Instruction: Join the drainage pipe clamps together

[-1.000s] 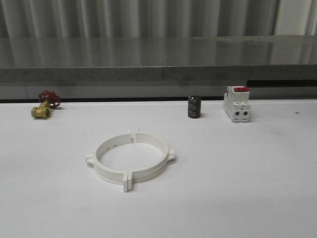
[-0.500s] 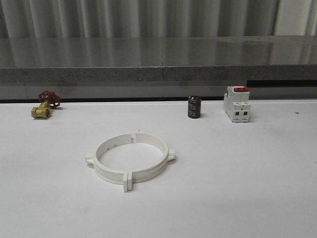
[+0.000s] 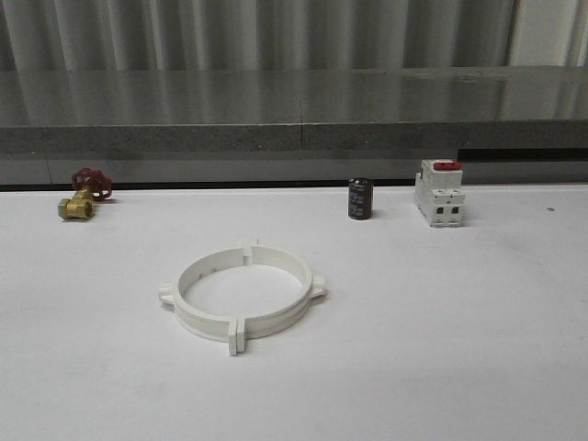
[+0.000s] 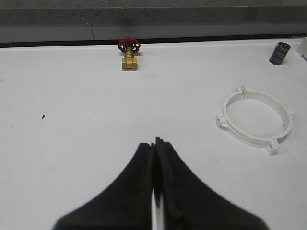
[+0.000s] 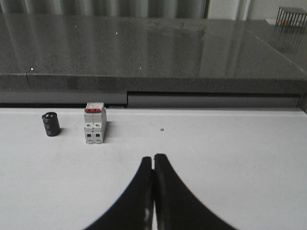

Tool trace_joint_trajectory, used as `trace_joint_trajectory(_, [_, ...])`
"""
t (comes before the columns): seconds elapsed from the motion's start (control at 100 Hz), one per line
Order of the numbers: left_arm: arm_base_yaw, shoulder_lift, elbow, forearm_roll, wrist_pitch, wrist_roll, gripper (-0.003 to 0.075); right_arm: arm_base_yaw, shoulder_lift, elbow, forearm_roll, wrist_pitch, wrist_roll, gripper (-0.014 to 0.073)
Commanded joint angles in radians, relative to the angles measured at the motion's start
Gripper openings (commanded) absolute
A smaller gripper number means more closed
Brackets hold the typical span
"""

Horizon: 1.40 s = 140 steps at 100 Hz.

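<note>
The two white drainage pipe clamps [image 3: 242, 292] lie on the white table as one closed ring, their flat end tabs meeting at the near and far sides and a small lug on each outer side. In the left wrist view the ring [image 4: 255, 119] lies off to one side, well apart from my left gripper [image 4: 156, 143], whose black jaws are shut on nothing. My right gripper [image 5: 153, 159] is also shut with nothing in it, over bare table, with no clamp near it.
A brass valve with a red handwheel [image 3: 83, 195] sits at the table's far left. A black cylinder [image 3: 360, 198] and a white block with a red top [image 3: 439, 193] stand at the far right. A grey ledge [image 3: 294, 115] runs along the back.
</note>
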<state>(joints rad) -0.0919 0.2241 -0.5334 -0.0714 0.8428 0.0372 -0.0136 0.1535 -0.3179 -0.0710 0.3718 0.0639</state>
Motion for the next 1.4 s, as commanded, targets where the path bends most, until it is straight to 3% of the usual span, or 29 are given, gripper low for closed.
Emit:
trace_joint_trajectory(0.0, [0.002, 0.011, -0.023, -0.015, -0.081, -0.002, -0.0021, -0.007, -0.004, 0.054, -0.016, -0.21, -0.013, -0.0064])
trace_joint_trajectory(0.27, [0.002, 0.011, -0.023, -0.015, -0.081, -0.002, -0.0021, -0.007, -0.054, 0.332, 0.021, -0.549, 0.003, -0.0064])
trace_joint_trajectory(0.33, [0.002, 0.011, -0.023, -0.015, -0.081, -0.002, -0.0021, -0.007, -0.091, 0.326, 0.023, -0.453, 0.002, -0.0064])
trace_joint_trajectory(0.46, [0.002, 0.011, -0.023, -0.015, -0.081, -0.002, -0.0021, -0.008, -0.191, 0.328, 0.023, -0.39, 0.002, -0.0064])
trace_joint_trajectory(1.39, [0.002, 0.013, -0.023, -0.015, -0.078, -0.002, -0.0021, -0.007, -0.183, 0.328, 0.023, -0.383, 0.002, -0.0064])
